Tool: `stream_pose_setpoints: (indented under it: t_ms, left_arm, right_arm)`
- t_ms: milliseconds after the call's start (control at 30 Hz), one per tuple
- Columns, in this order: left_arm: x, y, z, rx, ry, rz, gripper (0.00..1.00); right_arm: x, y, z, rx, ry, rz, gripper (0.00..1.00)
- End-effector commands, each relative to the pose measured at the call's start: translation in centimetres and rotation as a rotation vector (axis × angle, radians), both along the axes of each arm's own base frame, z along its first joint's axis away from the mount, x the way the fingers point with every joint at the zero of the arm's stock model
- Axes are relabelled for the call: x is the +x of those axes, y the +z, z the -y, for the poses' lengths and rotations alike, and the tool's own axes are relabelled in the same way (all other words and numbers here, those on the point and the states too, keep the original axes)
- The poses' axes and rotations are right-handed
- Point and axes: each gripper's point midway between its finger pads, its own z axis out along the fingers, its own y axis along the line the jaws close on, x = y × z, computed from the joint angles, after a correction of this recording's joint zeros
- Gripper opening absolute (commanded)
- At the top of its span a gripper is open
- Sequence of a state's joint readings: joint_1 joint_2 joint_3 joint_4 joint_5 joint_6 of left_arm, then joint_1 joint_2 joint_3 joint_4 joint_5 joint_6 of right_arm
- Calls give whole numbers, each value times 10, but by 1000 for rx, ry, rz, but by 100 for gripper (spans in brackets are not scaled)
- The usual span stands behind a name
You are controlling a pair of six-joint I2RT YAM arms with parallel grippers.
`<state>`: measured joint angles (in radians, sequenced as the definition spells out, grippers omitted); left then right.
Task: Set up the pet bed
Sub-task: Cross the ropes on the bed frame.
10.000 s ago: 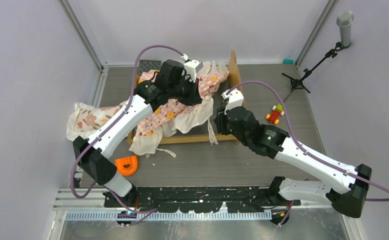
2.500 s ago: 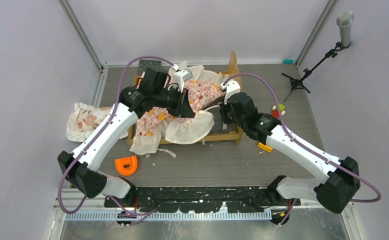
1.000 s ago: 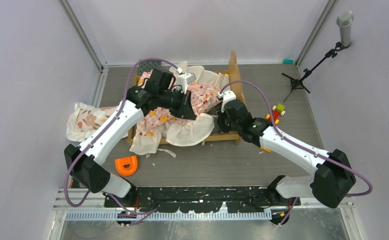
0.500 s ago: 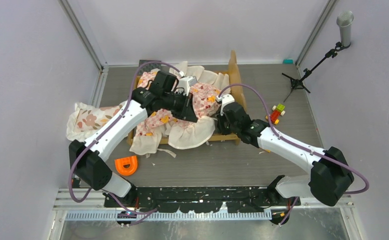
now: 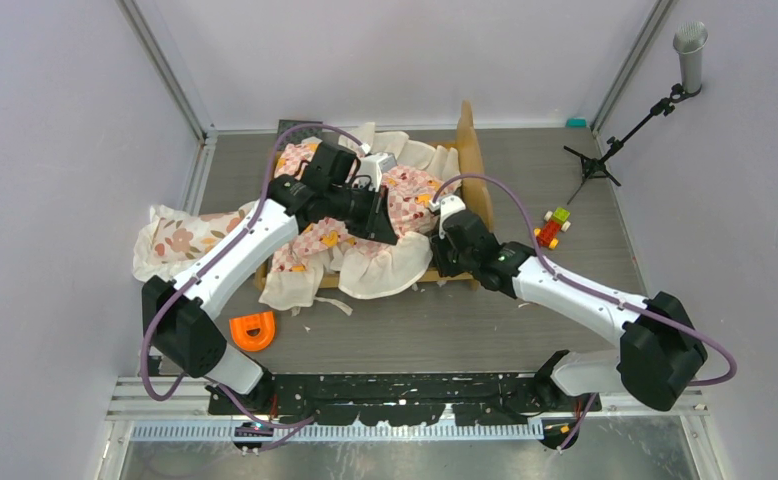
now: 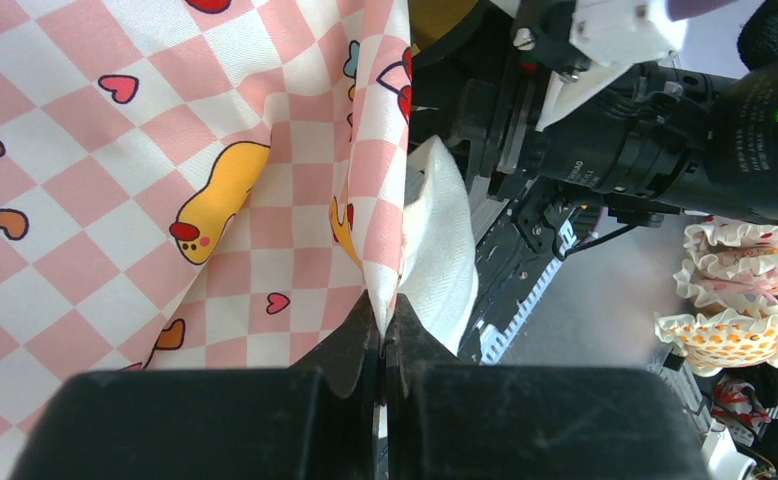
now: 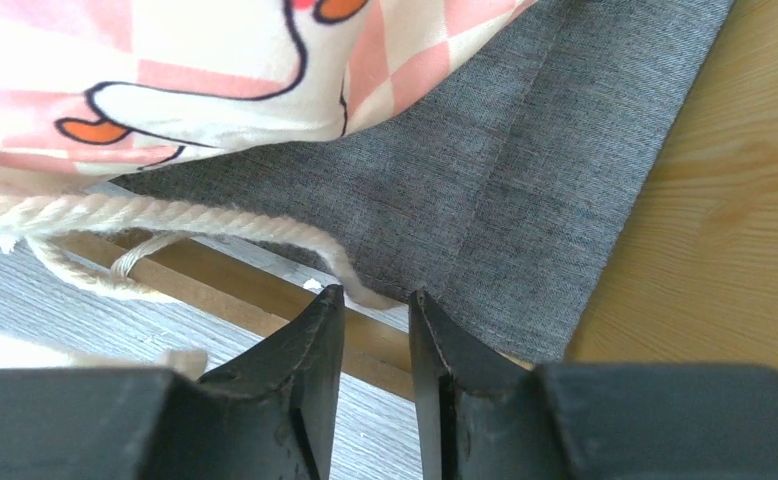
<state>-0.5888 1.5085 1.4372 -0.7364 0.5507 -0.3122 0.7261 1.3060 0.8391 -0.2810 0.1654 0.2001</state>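
The pet bed [image 5: 472,150] is a tan wooden frame with its headboard on the right, mostly covered by the pink-checkered ruffled sheet [image 5: 405,192]. My left gripper [image 5: 386,231] hangs over the bed's middle, shut on a fold of that sheet [image 6: 305,200]; the cloth is pinched between the tips [image 6: 385,335]. My right gripper [image 5: 442,256] is at the bed's near right corner. In the right wrist view its jaws [image 7: 375,300] stand a little apart with nothing between them, just short of the grey mattress [image 7: 525,180] and a cream cord [image 7: 165,215].
A floral pillow [image 5: 175,240] lies left of the bed, and an orange piece [image 5: 253,328] sits near the front. A small colourful toy [image 5: 550,228] lies right of the headboard. A microphone stand [image 5: 615,140] rises at the back right. Wooden frame [image 7: 725,200] borders the mattress.
My right gripper slid left toward the bed's near right corner and its jaws parted. The left gripper carried the sheet slightly toward the front and stayed shut.
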Motion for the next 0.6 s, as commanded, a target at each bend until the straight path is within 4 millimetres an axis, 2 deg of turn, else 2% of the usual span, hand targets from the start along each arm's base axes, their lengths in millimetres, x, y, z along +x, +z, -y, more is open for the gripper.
stream_pose_setpoints:
  t_ms: [0,133,267,400,467,567]
  left_arm:
    - [4,14,7,-43,-6,39,0]
    - [5,14,8,-44,-5,39,0]
    - [6,14,8,-44,-6,38,0]
    - [7,15,9,-46,-6,41,0]
    - [8,16,9,-43,-4,45,0]
    - [9,18,8,-38,0,52,0]
  right_arm:
    - [3,38,-2,49,4,92,37]
    - [-1,66,0,93,6,141,42]
    - [-10,80,2,133,22,171,44]
    - [-29,79,-15,209,149,161,44]
    - [-41,71,-27,233,228,134,44]
    - [-47,58,-36,232,274,116,44]
